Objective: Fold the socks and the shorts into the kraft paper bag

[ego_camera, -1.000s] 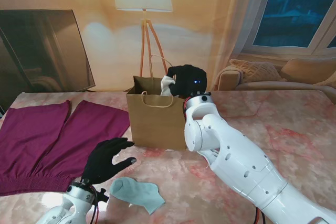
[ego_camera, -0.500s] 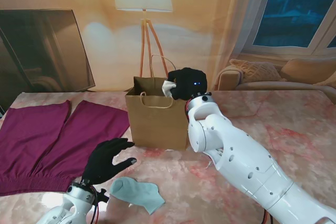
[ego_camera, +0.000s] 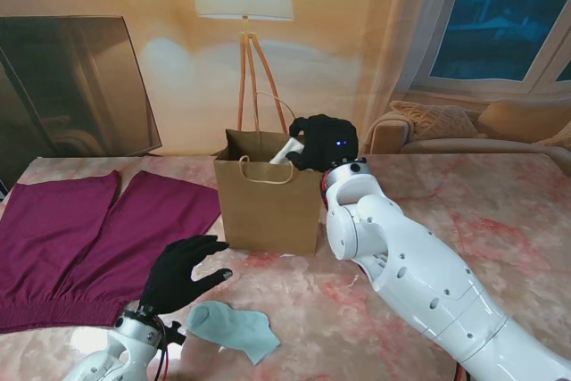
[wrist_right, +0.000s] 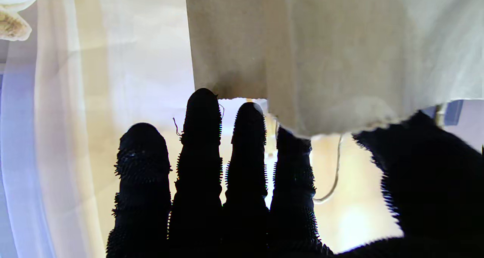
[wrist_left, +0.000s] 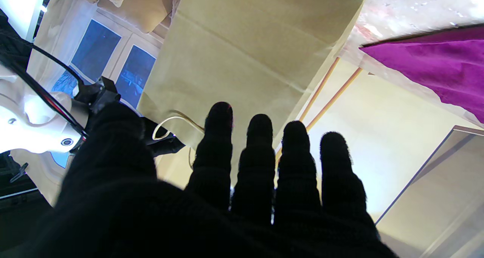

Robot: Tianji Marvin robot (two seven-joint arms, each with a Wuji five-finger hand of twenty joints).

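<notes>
right hand (ego_camera: 323, 142) sits at the mouth of the kraft paper bag (ego_camera: 268, 202), fingers opening to release a pale sock (ego_camera: 287, 147) at the rim. risk, in my judgement: the sock drapes over the edge and slides outside, or the light bag tips, since nothing braces it. left hand (ego_camera: 178, 271) hovers with fingers spread, grasping nothing, near the bag. second sock (ego_camera: 232, 327), pale teal, lies crumpled on the tabletop (ego_camera: 500, 211). shorts (ego_camera: 85, 234), magenta, lie flat and unfolded to the left.
</notes>
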